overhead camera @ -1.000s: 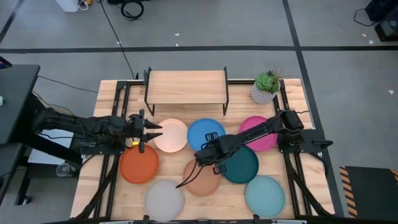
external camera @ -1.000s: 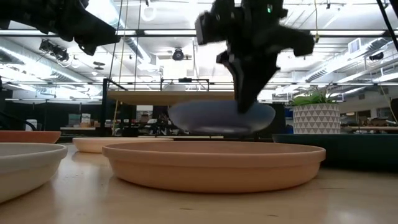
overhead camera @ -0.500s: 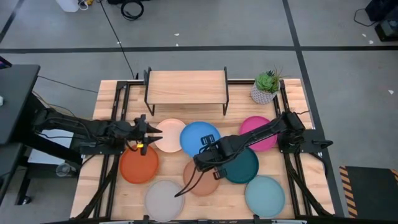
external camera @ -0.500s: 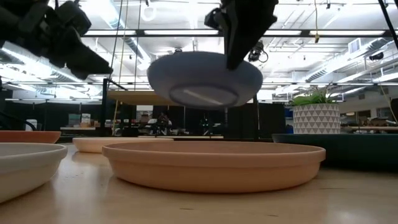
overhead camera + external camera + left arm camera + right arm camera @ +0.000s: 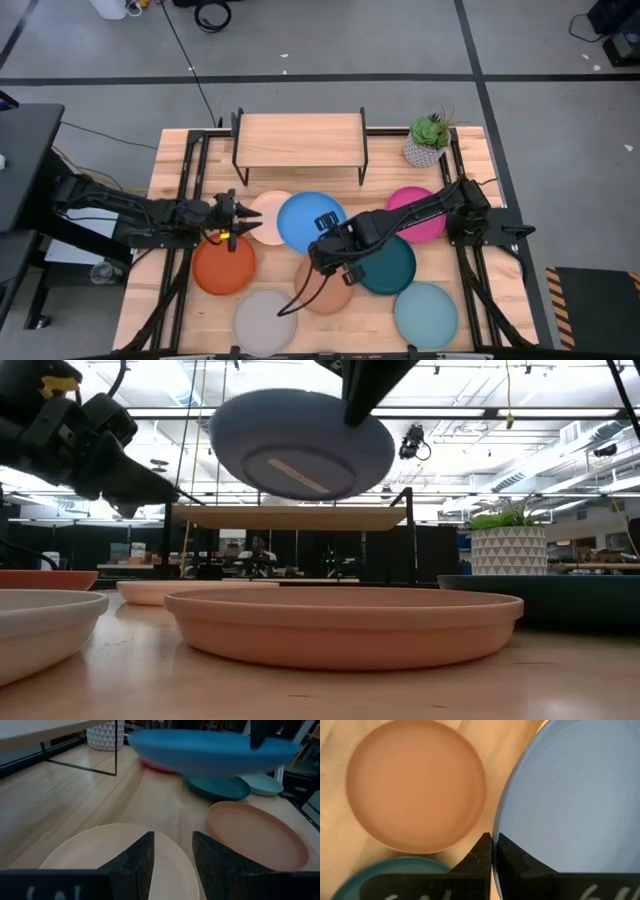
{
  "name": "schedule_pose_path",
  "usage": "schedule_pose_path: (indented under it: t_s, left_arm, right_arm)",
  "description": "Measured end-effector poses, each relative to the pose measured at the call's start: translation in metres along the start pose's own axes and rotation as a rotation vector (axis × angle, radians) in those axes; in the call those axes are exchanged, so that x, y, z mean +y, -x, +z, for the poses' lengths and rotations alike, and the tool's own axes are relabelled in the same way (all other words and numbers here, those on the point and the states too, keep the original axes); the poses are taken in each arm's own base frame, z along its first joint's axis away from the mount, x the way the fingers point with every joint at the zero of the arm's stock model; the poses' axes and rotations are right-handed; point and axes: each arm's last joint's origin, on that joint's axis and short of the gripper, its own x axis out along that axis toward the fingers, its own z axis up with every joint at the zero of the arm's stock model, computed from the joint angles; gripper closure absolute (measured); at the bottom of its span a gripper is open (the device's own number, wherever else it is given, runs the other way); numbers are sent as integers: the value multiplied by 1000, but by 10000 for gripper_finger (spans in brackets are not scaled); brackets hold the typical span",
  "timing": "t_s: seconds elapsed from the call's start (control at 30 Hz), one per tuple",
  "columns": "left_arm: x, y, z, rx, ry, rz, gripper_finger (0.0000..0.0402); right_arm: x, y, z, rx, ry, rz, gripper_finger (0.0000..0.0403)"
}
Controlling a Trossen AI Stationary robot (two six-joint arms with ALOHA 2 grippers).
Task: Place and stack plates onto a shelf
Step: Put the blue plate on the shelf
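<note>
The right tool (image 5: 330, 243) is clenched on the rim of the blue plate (image 5: 311, 221) and holds it in the air above the worktop (image 5: 180, 160). In the right wrist view the two fingers (image 5: 482, 854) pinch the plate edge between them. In the low view the blue plate (image 5: 302, 444) hangs tilted, its underside showing, higher than the top of the shelf (image 5: 290, 517).

The shelf (image 5: 300, 138) stands at the far edge of the worktop, its light wood top bare. A potted plant (image 5: 428, 139) stands just beside it on the right.

The left tool (image 5: 243, 219) sits over the left edge of the cream plate (image 5: 264, 212), which lies flat on the worktop. Its fingers (image 5: 137, 856) stand apart, released and grasping nothing, with the cream plate (image 5: 115, 850) beneath them.

The remaining plates lie flat on the worktop:
- orange plate (image 5: 223, 266), near the left tool;
- terracotta plate (image 5: 320, 290), partly under the right arm;
- dark teal plate (image 5: 392, 266), just beside the terracotta plate;
- magenta plate (image 5: 425, 222), partly covered by the right arm;
- light grey plate (image 5: 264, 320), at the near edge;
- pale aqua plate (image 5: 425, 314), at the near edge on the right.
</note>
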Motion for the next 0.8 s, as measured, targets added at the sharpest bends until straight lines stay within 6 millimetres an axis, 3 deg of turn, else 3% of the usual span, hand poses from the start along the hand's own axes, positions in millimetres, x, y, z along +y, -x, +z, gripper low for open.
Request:
schedule_pose_path:
  t_s: [0.2,0.37,0.5,0.8]
  left_arm:
    - [1,0,-3,10,23,3,260]
    - [1,0,-3,10,23,3,260]
    - [1,0,-3,6,24,2,260]
    - [0,0,-1,-15,31,-4,260]
  right_arm:
    - [-5,22,6,-41,70,-14,386]
    - [-22,33,0,10,74,-113,386]
    - [-50,28,-13,101,22,-199,386]
    - [-134,16,-57,234,-191,-244,386]
